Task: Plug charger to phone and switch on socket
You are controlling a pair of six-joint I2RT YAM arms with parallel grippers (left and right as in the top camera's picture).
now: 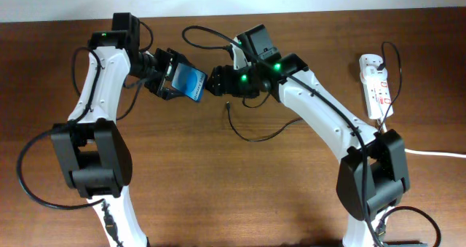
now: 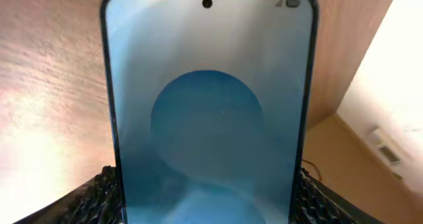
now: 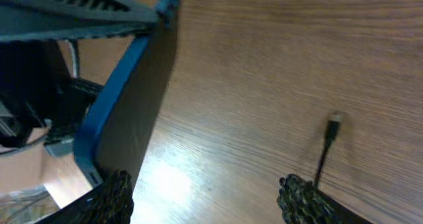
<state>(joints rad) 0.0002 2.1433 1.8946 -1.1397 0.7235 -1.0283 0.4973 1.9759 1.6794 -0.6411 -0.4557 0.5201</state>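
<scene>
My left gripper (image 1: 166,76) is shut on the phone (image 1: 189,83) and holds it tilted above the table, blue screen up. The phone fills the left wrist view (image 2: 207,118), with a finger at each lower side. My right gripper (image 1: 217,81) is open and empty right beside the phone's right end. In the right wrist view its fingers (image 3: 205,204) spread over bare wood, with the phone's dark edge (image 3: 125,105) at the left. The charger's plug tip (image 3: 335,119) lies on the table to the right; its thin black cable (image 1: 255,139) curves below my right arm. The socket (image 1: 376,87) lies at the far right.
The socket's thick white cord (image 1: 437,153) runs off the right edge. Thicker black robot cables loop near the back (image 1: 196,32) and along both arms. The table's far edge (image 1: 306,12) meets a white wall.
</scene>
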